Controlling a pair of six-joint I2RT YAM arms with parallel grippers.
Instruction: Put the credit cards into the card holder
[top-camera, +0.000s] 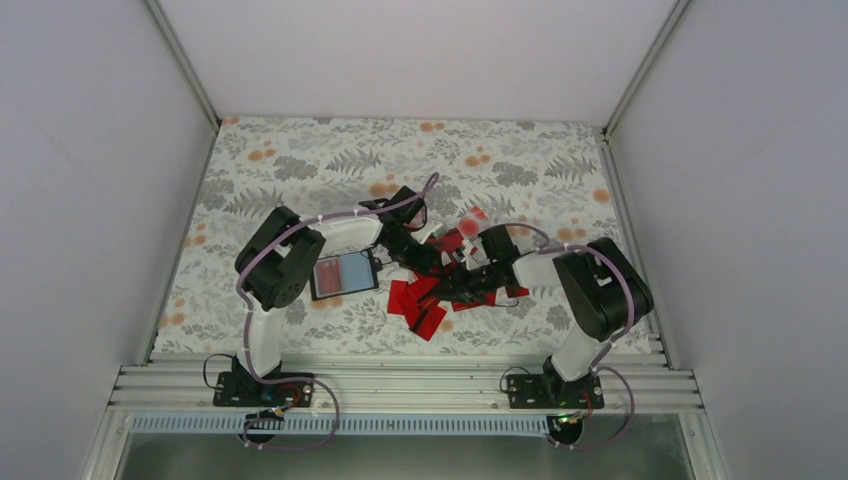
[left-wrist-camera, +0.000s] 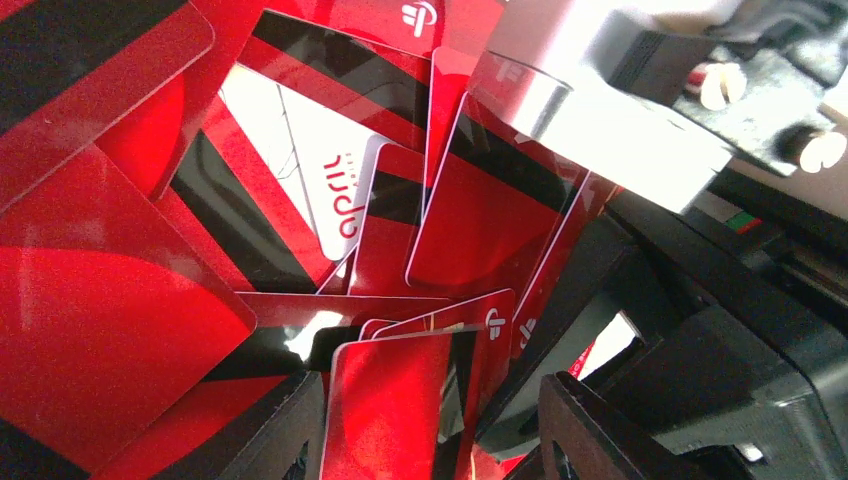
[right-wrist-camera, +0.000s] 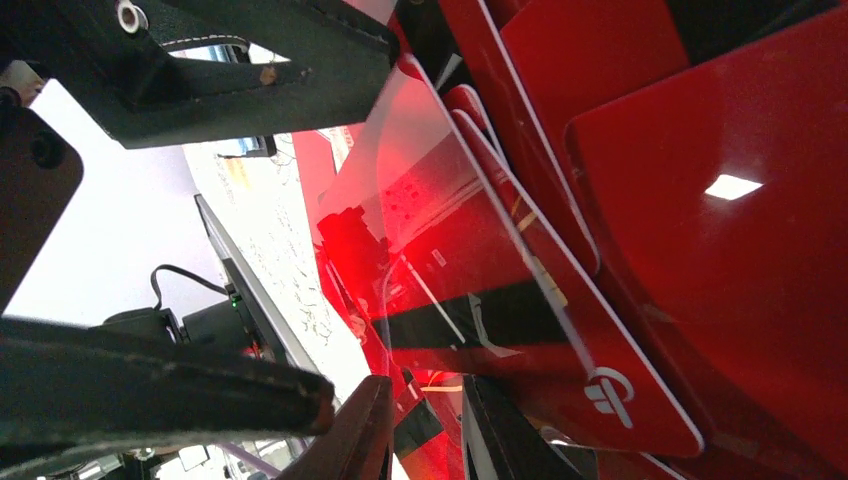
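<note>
while both claws sit in the credit cards (top-camera: 425, 305) on the table (top-camera: 300, 160), we judge picking is in hand: left claw (left-wrist-camera: 430, 430) gapes around one card, unclamped; right claw (right-wrist-camera: 350, 225) nearly shut, empty. next we pinch one for the open card holder (top-camera: 345, 272) just left.

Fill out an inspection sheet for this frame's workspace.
Surface: floral cloth, lying flat.
Job's things: card holder lies open, left of the red credit cards heaped at centre.
Clutter: nothing seen.
Grippers: left tool and right tool both at the heap, fingers apart, a card between; grip unclear.
Cables: purple cables follow the left arm and right arm.
Surroundings: plain white walls; aluminium rail at near edge.
</note>
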